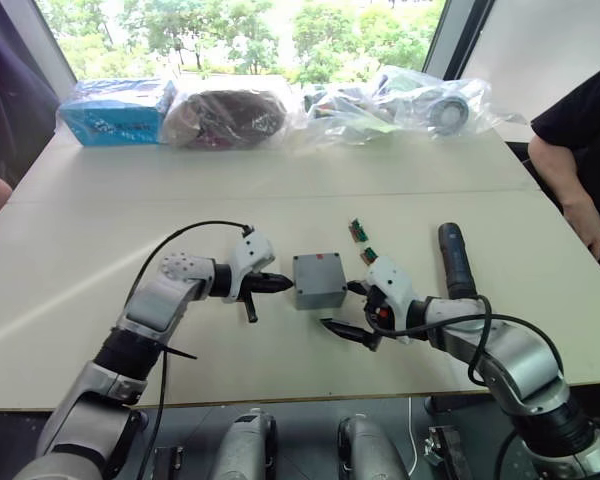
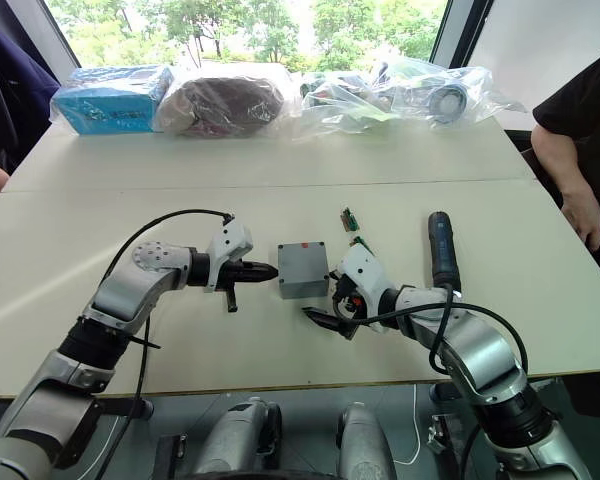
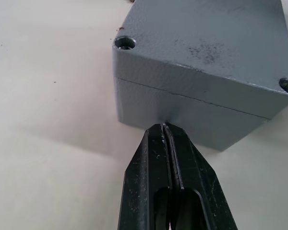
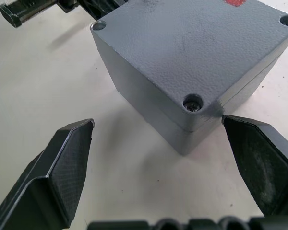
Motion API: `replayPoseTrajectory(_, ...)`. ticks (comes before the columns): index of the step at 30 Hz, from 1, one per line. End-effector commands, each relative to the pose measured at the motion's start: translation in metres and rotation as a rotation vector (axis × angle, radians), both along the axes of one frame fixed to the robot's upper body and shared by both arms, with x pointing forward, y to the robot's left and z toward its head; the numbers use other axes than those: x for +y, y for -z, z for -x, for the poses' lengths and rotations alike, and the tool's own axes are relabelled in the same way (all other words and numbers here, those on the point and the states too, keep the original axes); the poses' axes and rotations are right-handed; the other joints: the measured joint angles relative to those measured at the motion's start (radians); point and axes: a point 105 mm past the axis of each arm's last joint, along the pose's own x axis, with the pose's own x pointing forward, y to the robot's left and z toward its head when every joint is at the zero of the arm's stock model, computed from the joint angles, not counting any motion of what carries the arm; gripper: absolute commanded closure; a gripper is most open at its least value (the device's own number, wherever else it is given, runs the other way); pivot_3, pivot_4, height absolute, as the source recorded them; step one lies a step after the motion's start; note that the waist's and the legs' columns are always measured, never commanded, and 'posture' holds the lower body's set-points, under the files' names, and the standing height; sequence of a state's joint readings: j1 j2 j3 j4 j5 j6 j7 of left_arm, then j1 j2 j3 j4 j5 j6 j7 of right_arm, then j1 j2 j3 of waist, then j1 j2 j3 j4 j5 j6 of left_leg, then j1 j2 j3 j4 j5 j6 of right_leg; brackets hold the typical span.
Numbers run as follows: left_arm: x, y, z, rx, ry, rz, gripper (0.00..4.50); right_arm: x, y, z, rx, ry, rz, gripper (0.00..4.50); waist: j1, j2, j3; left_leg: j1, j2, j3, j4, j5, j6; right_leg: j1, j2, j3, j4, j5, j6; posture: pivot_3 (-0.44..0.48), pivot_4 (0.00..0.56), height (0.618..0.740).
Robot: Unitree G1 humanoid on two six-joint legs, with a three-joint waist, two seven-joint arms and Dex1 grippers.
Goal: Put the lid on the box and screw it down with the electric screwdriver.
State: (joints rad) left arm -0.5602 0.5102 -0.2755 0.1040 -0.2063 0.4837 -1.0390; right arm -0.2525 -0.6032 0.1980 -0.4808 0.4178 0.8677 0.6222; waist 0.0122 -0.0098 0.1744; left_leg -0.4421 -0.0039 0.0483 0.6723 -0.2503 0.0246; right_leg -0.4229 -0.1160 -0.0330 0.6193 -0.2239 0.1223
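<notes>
Nearest, low in the head view: left pincer [image 1: 277, 283] closed and empty, tips at the box's [image 1: 319, 281] nine-o'clock side wall. Box mid-bench [image 1: 100, 230], lid [image 4: 192, 43] seated on top, red mark near one corner, a screw hole visible at each of four corners. Right pincer [image 1: 352, 310] at box's four o'clock, spread wide, one corner between the fingers. Screwdriver [image 1: 454, 260] lying at three o'clock of box, apart. Green connectors [image 1: 360, 240] near box's one o'clock.

Lid [image 4: 192, 43] grey, matt, finely textured; table [image 1: 130, 230] smooth, pale, matt.
</notes>
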Motion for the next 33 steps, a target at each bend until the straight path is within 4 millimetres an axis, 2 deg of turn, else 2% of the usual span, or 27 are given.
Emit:
replayPoseTrajectory(1, -0.007, -0.015, -0.001, -0.063, 0.029, 0.027, 4.50, 0.012, -0.014, 0.007, -0.043, -0.053, -0.043, 0.01, 0.000, 0.000, 0.000, 0.000, 0.000, 0.000, 0.000, 0.000, 0.000, 0.000, 0.000, 0.000, 0.000, 0.000, 0.000, 0.000, 0.150, 0.740)
replayPoseTrajectory(9, 0.004, -0.018, -0.002, -0.073, -0.008, 0.018, 4.50, -0.003, -0.028, 0.007, -0.033, -0.013, -0.120, 0.01, 0.001, 0.000, 0.000, 0.000, 0.000, 0.000, 0.000, 0.000, 0.000, 0.000, 0.000, 0.000, 0.000, 0.000, 0.000, 0.000, 0.150, 0.740)
replayPoseTrajectory(13, 0.017, -0.029, 0.000, -0.073, -0.025, 0.026, 4.50, -0.020, -0.064, 0.010, -0.020, -0.011, -0.313, 0.01, 0.000, 0.000, 0.000, 0.000, 0.001, 0.000, 0.001, 0.000, 0.000, 0.000, 0.000, 0.000, 0.001, 0.000, 0.000, 0.000, 0.150, 0.740)
replayPoseTrajectory(16, 0.022, -0.042, 0.003, -0.087, -0.004, 0.026, 4.50, -0.036, -0.084, -0.007, -0.059, 0.057, -0.382, 0.01, -0.001, 0.000, 0.000, 0.000, 0.001, -0.001, 0.001, 0.000, 0.000, 0.000, 0.000, 0.000, 0.001, 0.000, 0.000, 0.000, 0.150, 0.740)
replayPoseTrajectory(18, 0.020, -0.054, 0.000, -0.106, -0.006, 0.053, 4.50, -0.044, -0.088, -0.029, -0.105, 0.131, -0.384, 0.01, -0.001, 0.000, 0.000, 0.000, 0.001, -0.001, 0.001, 0.000, 0.000, 0.001, 0.000, 0.000, 0.001, 0.000, 0.000, 0.000, 0.150, 0.740)
replayPoseTrajectory(20, 0.015, -0.066, -0.001, -0.116, 0.005, 0.092, 4.50, -0.055, -0.081, -0.057, -0.147, 0.239, -0.338, 0.01, 0.000, 0.000, 0.000, 0.000, 0.001, -0.001, 0.002, 0.000, 0.000, 0.001, 0.000, 0.000, 0.002, 0.000, 0.000, 0.000, 0.150, 0.740)
replayPoseTrajectory(22, 0.010, -0.075, -0.002, -0.130, 0.013, 0.108, 4.50, -0.062, -0.066, -0.080, -0.165, 0.302, -0.253, 0.01, 0.001, 0.000, 0.000, 0.000, 0.000, -0.001, 0.004, 0.000, 0.000, 0.001, 0.000, 0.000, 0.002, 0.000, 0.000, 0.000, 0.150, 0.740)
replayPoseTrajectory(29, 0.001, -0.083, -0.001, -0.157, 0.015, 0.122, 4.50, -0.055, -0.040, -0.121, -0.166, 0.313, -0.192, 0.01, -0.012, 0.001, 0.000, 0.000, -0.001, 0.001, 0.005, 0.000, 0.000, 0.000, 0.001, 0.001, 0.005, 0.000, 0.000, 0.000, 0.150, 0.740)
replayPoseTrajectory(32, 0.000, -0.082, 0.000, -0.156, 0.005, 0.126, 4.50, -0.053, -0.034, -0.132, -0.182, 0.314, -0.165, 0.72, -0.022, 0.001, 0.000, 0.000, -0.001, 0.001, 0.006, 0.000, 0.000, 0.000, 0.002, 0.001, 0.006, 0.000, 0.000, 0.000, 0.150, 0.740)
replayPoseTrajectory(33, 0.000, -0.081, 0.000, -0.156, 0.002, 0.127, 4.50, -0.052, -0.033, -0.135, -0.188, 0.314, -0.160, 1.13, -0.023, 0.001, 0.000, 0.000, -0.001, 0.000, 0.006, 0.000, 0.000, 0.000, 0.002, 0.001, 0.007, 0.000, 0.000, 0.000, 0.150, 0.740)
